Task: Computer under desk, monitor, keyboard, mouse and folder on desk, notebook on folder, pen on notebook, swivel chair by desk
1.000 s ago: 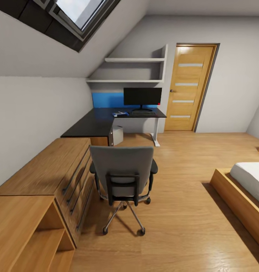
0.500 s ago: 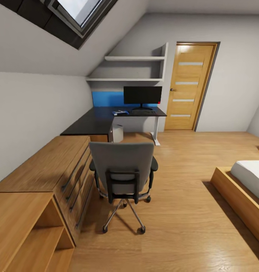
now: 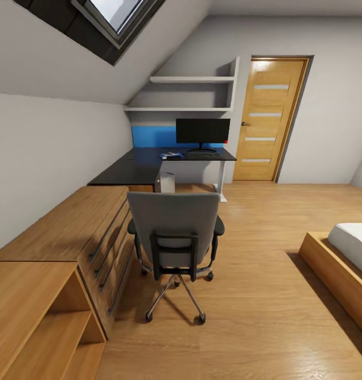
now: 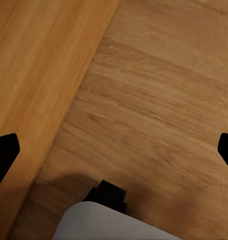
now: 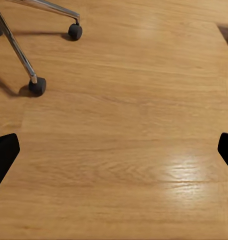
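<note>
While the head view faces the far corner, the swivel chair [image 3: 174, 237], grey back, chrome wheeled base, stands mid-floor, well short of the glossy black desk [image 3: 144, 168]. Wide black monitor [image 3: 202, 132] sits on the desk, blue folder [image 3: 170, 155] left of the keyboard [image 3: 204, 155], white computer [image 3: 166, 182] underneath. Left wrist view: left gripper [image 4: 114, 150] fingers spread wide over wood floor. Right wrist view: right gripper [image 5: 114, 150] spread wide, chair casters near.

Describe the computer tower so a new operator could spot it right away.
Find the black L-shaped desk in the far corner below the wall shelves. The computer stands on the floor under it, just beyond the grey swivel chair. It is the only pale boxy case there, unlike the black monitor above.
</note>
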Motion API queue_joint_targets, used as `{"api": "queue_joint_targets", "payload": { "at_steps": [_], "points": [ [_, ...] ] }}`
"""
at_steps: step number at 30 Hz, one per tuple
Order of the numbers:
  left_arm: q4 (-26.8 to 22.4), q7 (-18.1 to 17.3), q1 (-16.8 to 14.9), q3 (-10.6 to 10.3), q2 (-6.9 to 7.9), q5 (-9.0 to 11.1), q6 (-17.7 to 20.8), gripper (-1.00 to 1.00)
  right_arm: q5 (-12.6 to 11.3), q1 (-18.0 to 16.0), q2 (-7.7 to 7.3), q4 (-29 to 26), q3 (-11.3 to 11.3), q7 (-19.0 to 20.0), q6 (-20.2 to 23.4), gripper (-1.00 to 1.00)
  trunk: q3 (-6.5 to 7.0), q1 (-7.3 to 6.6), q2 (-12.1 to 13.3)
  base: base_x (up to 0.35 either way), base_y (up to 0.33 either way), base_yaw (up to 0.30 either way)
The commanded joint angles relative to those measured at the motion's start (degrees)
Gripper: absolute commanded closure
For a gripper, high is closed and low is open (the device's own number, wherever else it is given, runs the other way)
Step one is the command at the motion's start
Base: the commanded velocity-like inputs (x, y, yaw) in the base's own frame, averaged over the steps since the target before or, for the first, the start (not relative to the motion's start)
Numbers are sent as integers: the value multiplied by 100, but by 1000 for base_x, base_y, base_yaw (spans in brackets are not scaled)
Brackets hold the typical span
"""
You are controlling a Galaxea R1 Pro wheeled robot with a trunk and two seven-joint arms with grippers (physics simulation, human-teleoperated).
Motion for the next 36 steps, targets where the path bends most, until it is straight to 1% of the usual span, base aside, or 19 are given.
{"api": "queue_joint_targets", "payload": {
  "at_steps": [1, 8, 26, 36],
  "points": [
    [-8, 41, 1, -48, 5, 53, -17, -100, 0, -1, -1, -3, 50, -49, -2, -100, -23, 22, -44, 0, 0, 196],
    [-9, 41, 1, -48, 5, 53, -17, -100, 0, -1, -1, -3, 49, -49, -2, -100, -148, 176, -324, 0, 0, 113],
    [-9, 43, 1, -48, 5, 53, -17, -100, 5, -1, -7, -3, 49, -49, 2, -100, -472, 572, -1046, 0, 0, 6],
    [-79, 49, 1, -56, -75, 53, 18, -100, 8, -1, -7, -3, 50, -49, -3, -100, -651, 791, -1447, 0, 0, 0]
  ]
}}
